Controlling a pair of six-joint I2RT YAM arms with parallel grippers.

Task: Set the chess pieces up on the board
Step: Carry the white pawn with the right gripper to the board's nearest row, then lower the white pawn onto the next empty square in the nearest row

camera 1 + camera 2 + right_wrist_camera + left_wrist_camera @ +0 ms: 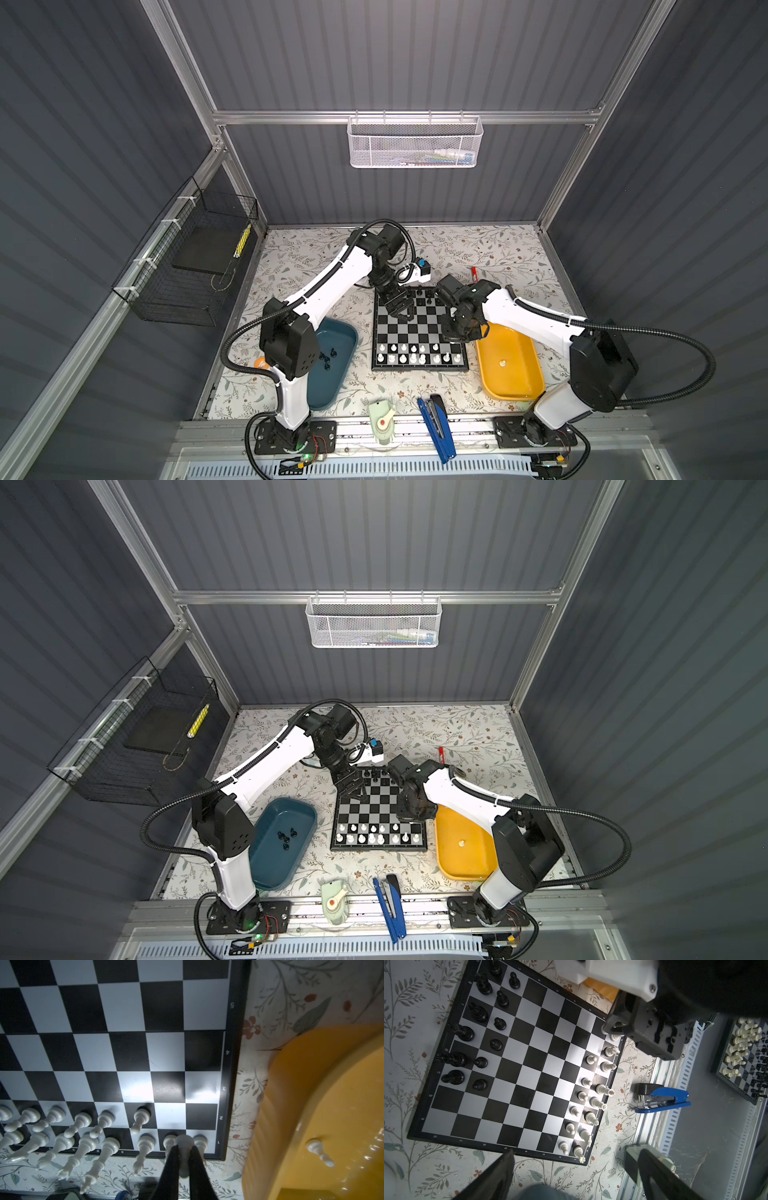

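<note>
Two black fingers (172, 1159) of the right gripper (184, 1148) are pinched narrow on a white pawn (184, 1141), whose round base faces down toward the board (233, 1064). That pawn hangs above the near-right corner, over the white back row (145, 1142), and is not yet set on a square. Just beyond it the two rightmost squares of the pawn row are bare, while six white pawns (83, 1119) stand to their left. The step in hand therefore looks like filling one of those two gaps. The next move, I judge, calls for a short shift away from the near edge, then a straight descent onto a bare square. Release should come only once the base sits flat, and the close back-row pieces leave no room for a sideways sweep. One spare white pawn (318, 1150) sits in the yellow tray (291, 1105) just right of the board. Farther off, the left gripper (400, 311) hovers over the far-left part of the board, its fingers (500, 1174) spread wide with nothing between them. Black chessmen (481, 1012) fill most of the far two rows, though the far-left squares are bare. A few black pieces (328, 365) wait in the teal tray (343, 340).
</note>
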